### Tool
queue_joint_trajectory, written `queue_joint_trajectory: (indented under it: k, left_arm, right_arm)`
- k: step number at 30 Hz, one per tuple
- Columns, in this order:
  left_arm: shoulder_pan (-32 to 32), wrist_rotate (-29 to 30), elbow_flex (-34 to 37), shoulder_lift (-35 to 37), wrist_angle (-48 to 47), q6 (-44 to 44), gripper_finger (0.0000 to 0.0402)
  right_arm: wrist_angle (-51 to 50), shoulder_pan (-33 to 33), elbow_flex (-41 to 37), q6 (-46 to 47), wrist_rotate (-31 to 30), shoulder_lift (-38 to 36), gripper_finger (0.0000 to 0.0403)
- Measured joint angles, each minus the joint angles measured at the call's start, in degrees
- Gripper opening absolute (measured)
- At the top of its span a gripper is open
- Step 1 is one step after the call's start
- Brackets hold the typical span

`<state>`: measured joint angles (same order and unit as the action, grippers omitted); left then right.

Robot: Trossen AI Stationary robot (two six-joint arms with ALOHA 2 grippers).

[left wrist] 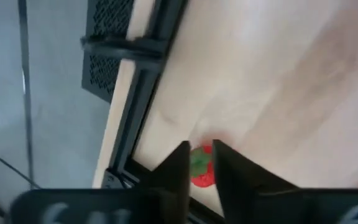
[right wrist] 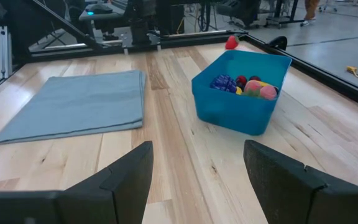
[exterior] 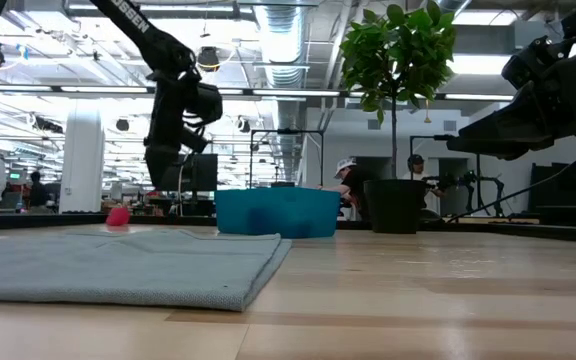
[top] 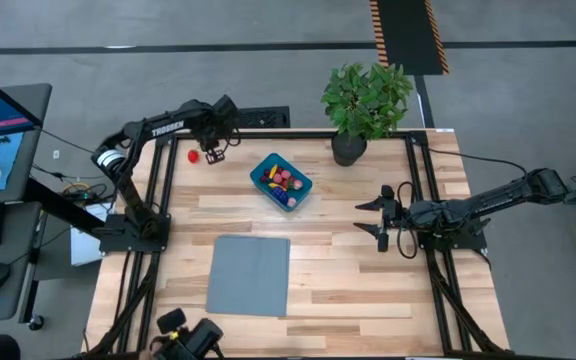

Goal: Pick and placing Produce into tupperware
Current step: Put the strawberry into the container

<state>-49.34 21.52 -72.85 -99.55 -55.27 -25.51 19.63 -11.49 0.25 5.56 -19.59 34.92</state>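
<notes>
Hovering: left gripper (top: 214, 153) is positioned over red strawberry (left wrist: 202, 168), fingers narrowly parted, no grip seen | tupperware (top: 281, 183) is located mid-table, produce inside | right gripper (top: 380, 218) is held open

White lettering reading "TROSSEN" runs along the left arm (top: 163, 127) at the far left of the table. In the low view the same arm shows only the letters "OSSEN". Nothing else is legible.
</notes>
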Motion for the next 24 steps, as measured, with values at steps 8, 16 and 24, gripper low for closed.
queue_joint_trajectory:
  k: [8, 16, 24]
  left_arm:
    - [-6.04, -3.14, 0.03, -0.02, 0.69, 8.81, 0.0182]
    - [-7.6, -4.96, 0.02, -0.02, -0.93, 10.69, 0.0221]
    - [-7.91, -6.11, 0.67, -2.51, -0.62, 10.12, 0.0199]
  right_arm:
    - [-0.01, 0.02, 0.0, 0.0, 0.02, 0.0, 0.0274]
    - [0.0, 0.02, 0.0, 0.0, 0.0, 0.0, 0.0274]
    - [0.01, 0.02, 0.0, 0.0, 0.0, -0.02, 0.0274]
